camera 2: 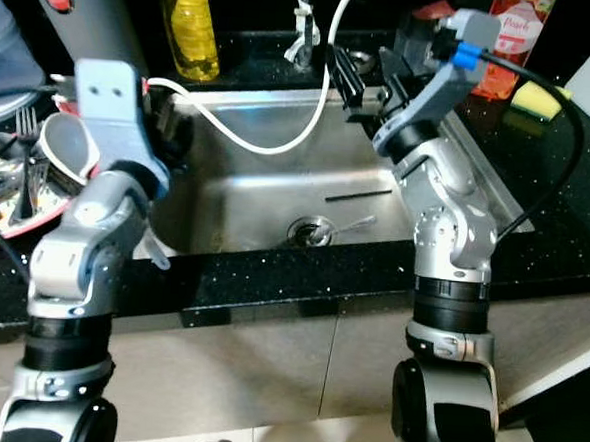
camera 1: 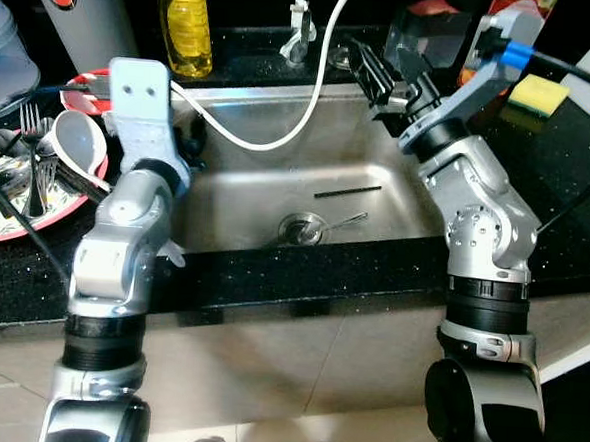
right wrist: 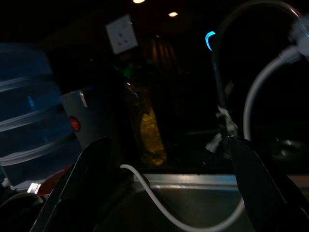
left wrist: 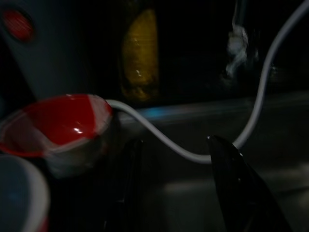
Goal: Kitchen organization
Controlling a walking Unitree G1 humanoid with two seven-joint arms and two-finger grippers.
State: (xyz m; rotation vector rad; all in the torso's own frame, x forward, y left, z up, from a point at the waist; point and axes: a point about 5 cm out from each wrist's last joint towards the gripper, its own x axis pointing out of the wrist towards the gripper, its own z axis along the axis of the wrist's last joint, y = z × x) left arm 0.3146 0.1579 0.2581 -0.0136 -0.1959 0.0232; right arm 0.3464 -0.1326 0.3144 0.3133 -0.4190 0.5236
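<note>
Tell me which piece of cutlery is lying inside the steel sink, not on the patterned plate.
The silver spoon, lying on the basin floor with its bowl by the round drain. The metal forks rest on the patterned plate on the black counter to the left.

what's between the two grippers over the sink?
A white hose sags across the gap between the left gripper and right gripper, above the sink; clearest in the left eye view.

- Brushed, dull-shining steel sink (camera 1: 247, 193).
- Glossy black speckled stone bench (camera 1: 302, 277).
- Smooth white rubbery hose (camera 1: 280, 140).
- Clear yellow plastic bottle (camera 1: 184, 19).
- Porous yellow sponge (camera 1: 538, 94).
</note>
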